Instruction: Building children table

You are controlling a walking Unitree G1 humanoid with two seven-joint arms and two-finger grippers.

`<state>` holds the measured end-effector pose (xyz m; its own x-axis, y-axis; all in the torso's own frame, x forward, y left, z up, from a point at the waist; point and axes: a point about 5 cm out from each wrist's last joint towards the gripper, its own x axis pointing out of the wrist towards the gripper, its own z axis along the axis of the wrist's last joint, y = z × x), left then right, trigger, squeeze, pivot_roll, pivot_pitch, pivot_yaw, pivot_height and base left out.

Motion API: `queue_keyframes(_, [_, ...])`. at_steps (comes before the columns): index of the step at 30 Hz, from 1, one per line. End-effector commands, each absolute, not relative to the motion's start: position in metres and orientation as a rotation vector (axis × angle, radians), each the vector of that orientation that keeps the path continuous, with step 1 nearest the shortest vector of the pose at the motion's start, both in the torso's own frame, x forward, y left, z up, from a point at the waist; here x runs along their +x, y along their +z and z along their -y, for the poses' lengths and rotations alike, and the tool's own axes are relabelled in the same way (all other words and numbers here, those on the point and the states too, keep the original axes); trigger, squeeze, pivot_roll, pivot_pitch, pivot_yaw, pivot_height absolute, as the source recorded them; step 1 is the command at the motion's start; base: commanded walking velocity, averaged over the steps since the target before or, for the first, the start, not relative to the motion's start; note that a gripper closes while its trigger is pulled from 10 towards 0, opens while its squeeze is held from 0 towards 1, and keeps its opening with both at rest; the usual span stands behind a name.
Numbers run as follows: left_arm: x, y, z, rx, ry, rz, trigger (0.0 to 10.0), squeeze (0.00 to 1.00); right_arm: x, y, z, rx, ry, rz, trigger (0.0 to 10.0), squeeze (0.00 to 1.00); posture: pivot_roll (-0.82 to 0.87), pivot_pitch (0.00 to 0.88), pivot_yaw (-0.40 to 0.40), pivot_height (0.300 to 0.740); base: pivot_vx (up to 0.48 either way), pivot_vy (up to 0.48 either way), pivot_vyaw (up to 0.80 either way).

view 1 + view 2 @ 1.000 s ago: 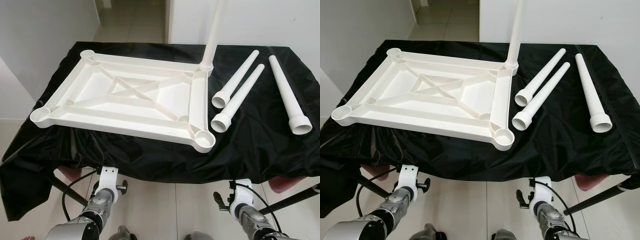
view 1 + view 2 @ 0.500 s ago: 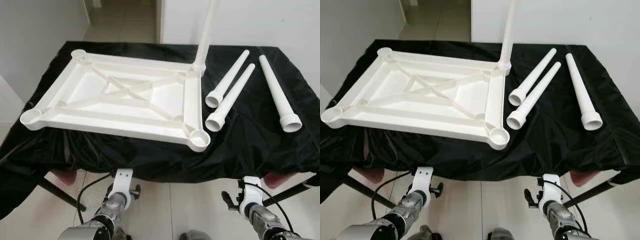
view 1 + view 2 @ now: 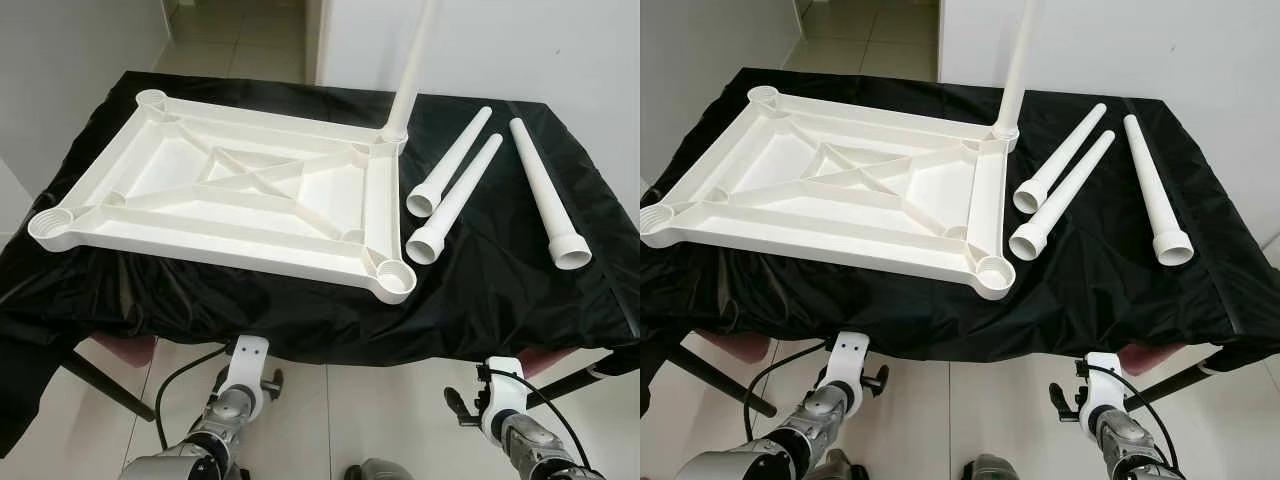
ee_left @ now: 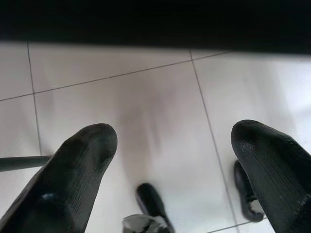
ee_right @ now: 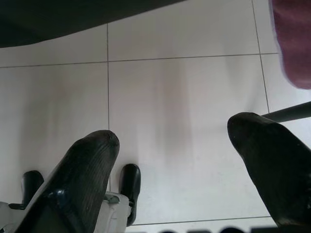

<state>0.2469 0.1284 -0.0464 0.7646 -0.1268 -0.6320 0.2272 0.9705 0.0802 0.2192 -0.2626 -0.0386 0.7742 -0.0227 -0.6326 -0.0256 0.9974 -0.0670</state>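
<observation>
Three loose legs (image 3: 452, 187) lie beside the upturned tabletop (image 3: 240, 200); my left hand (image 4: 170, 179) and right hand (image 5: 180, 174) hang wide, empty.

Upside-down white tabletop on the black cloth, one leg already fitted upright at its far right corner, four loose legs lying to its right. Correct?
Not quite: three loose legs lie to the right, not four, as the left eye view shows. The tabletop is upside down on the black cloth, with one upright leg at its far right corner.
</observation>
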Motion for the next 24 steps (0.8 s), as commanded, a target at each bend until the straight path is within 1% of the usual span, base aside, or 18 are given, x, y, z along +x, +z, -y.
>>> queue_keyframes(1, [0.241,-0.05,-0.145,0.268,-0.041,-0.672,10.0,0.0,0.217,-0.043,0.255,-0.072,0.036,-0.716,10.0,0.0,-0.14,0.0,-0.056,0.74,0.0,0.0,0.0])
queue_keyframes(3, [0.236,-0.053,-0.16,0.305,-0.026,-0.684,10.0,0.0,0.217,-0.047,0.245,-0.073,0.07,-0.724,10.0,0.0,-0.1,0.0,-0.042,0.74,0.0,0.0,0.0])
queue_keyframes(5, [0.236,-0.053,-0.16,0.305,-0.026,-0.684,10.0,0.0,0.217,-0.047,0.245,-0.073,0.07,-0.724,10.0,0.0,-0.1,0.0,-0.042,0.74,0.0,0.0,0.0])
queue_keyframes(6, [0.234,-0.054,-0.166,0.307,-0.016,-0.69,10.0,0.0,0.216,-0.048,0.242,-0.068,0.076,-0.726,10.0,0.0,-0.1,0.0,-0.042,0.74,0.0,0.0,0.0])
queue_keyframes(7, [0.231,-0.055,-0.172,0.315,-0.01,-0.694,10.0,0.0,0.214,-0.05,0.239,-0.063,0.078,-0.729,10.0,0.0,-0.06,0.002,-0.041,0.74,0.0,0.0,0.0])
queue_keyframes(9, [0.231,-0.055,-0.172,0.315,-0.01,-0.694,10.0,0.0,0.214,-0.05,0.239,-0.063,0.078,-0.729,10.0,0.0,-0.06,0.002,-0.041,0.74,0.0,0.0,0.0])
queue_keyframes(11, [0.223,-0.058,-0.187,0.332,0.04,-0.702,10.0,0.0,0.207,-0.056,0.232,-0.052,0.082,-0.75,10.0,0.0,0.0,0.0,-0.054,0.74,0.0,0.0,0.0])
queue_keyframes(12, [0.223,-0.058,-0.187,0.332,0.04,-0.702,10.0,0.0,0.207,-0.056,0.232,-0.052,0.082,-0.75,10.0,0.0,0.0,0.0,-0.054,0.74,0.0,0.0,0.0])
queue_keyframes(14, [0.218,-0.059,-0.199,0.37,0.096,-0.715,10.0,0.0,0.2,-0.062,0.226,-0.038,0.082,-0.771,10.0,0.0,0.02,0.0,-0.056,0.74,0.0,0.0,0.0])
queue_keyframes(15, [0.218,-0.059,-0.199,0.37,0.096,-0.715,10.0,0.0,0.2,-0.062,0.226,-0.038,0.082,-0.771,10.0,0.0,0.02,0.0,-0.056,0.74,0.0,0.0,0.0])
queue_keyframes(21, [0.214,-0.061,-0.206,0.301,0.081,-0.749,10.0,0.0,0.191,-0.07,0.216,-0.011,0.067,-0.799,10.0,0.0,0.03,0.0,-0.016,0.74,0.0,0.0,0.0])
queue_keyframes(22, [0.213,-0.062,-0.205,0.238,0.068,-0.755,10.0,0.0,0.19,-0.07,0.214,-0.002,0.064,-0.797,10.0,0.0,0.01,0.0,0.017,0.74,0.0,0.0,0.0])
queue_keyframes(23, [0.212,-0.063,-0.204,0.192,0.059,-0.757,10.0,0.0,0.19,-0.071,0.212,0.002,0.063,-0.794,10.0,0.0,0.01,0.0,0.017,0.74,0.0,0.0,0.0])
queue_keyframes(24, [0.212,-0.063,-0.204,0.192,0.059,-0.757,10.0,0.0,0.19,-0.071,0.212,0.002,0.063,-0.794,10.0,0.0,0.01,0.0,0.017,0.74,0.0,0.0,0.0])
